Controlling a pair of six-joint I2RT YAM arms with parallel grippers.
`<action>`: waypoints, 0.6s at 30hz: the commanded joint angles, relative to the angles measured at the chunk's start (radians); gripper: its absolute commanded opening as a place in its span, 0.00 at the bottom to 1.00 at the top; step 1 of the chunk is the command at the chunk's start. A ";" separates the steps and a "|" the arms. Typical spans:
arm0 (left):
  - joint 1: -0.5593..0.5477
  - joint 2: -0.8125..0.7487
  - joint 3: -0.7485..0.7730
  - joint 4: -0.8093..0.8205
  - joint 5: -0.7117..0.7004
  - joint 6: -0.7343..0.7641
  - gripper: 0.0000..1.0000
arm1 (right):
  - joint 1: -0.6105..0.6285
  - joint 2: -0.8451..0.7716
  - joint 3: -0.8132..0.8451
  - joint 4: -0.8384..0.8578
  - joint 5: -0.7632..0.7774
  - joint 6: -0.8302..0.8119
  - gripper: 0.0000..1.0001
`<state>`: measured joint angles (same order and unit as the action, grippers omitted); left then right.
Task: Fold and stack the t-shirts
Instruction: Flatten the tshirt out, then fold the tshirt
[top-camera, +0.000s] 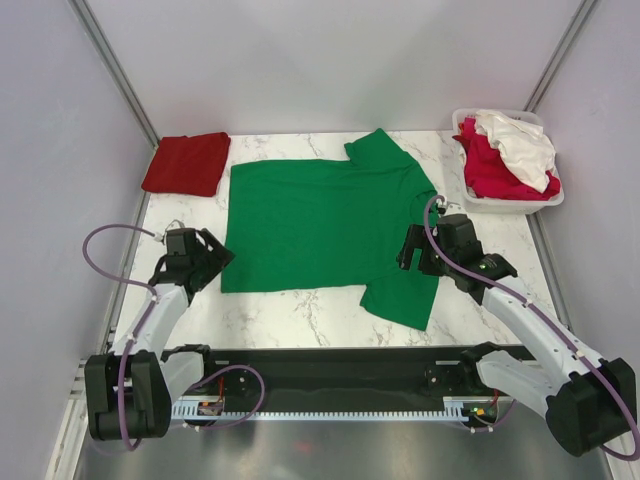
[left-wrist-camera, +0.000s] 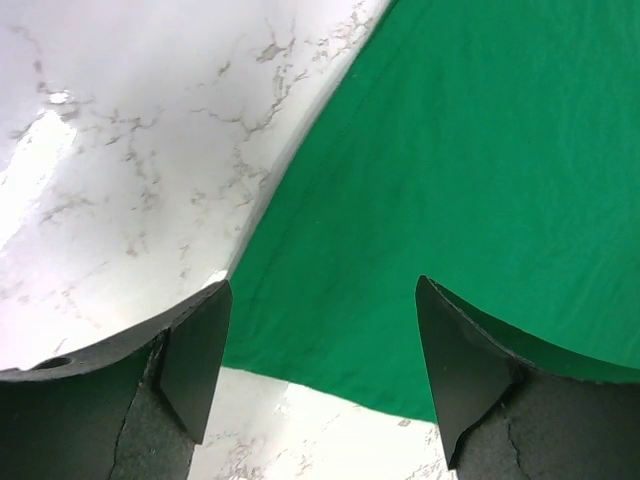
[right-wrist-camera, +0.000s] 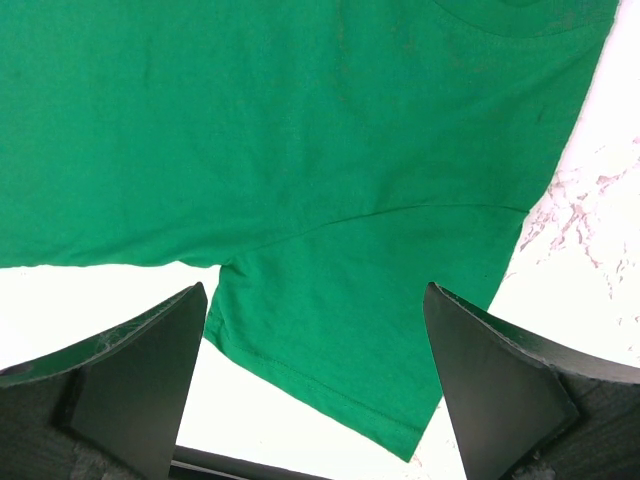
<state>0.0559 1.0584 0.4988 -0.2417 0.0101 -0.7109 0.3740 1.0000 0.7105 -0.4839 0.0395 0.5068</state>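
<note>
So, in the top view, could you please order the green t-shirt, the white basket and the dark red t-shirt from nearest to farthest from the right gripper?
Counting from the right gripper:
1. The green t-shirt: spread out in the middle, its sleeve right under the gripper.
2. The white basket: at the far right corner.
3. The dark red t-shirt: folded, at the far left corner.

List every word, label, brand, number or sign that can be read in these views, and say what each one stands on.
None: no readable text in any view.
The green t-shirt, the dark red t-shirt and the clothes in the white basket show no print or tag.
The marble table bears only veining.
Small fittings on the black rail are too small to read.
</note>
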 joint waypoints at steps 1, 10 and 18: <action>0.002 -0.051 -0.002 -0.100 -0.074 -0.030 0.81 | 0.000 0.005 0.014 0.027 -0.001 -0.017 0.98; -0.002 -0.025 -0.040 -0.199 -0.052 -0.051 0.80 | 0.000 0.006 0.024 0.018 0.005 -0.016 0.98; -0.077 0.008 -0.059 -0.186 -0.051 -0.099 0.79 | 0.000 0.003 0.020 0.008 0.025 -0.016 0.98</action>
<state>0.0185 1.0523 0.4553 -0.4210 -0.0433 -0.7490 0.3740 1.0058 0.7105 -0.4862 0.0437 0.5003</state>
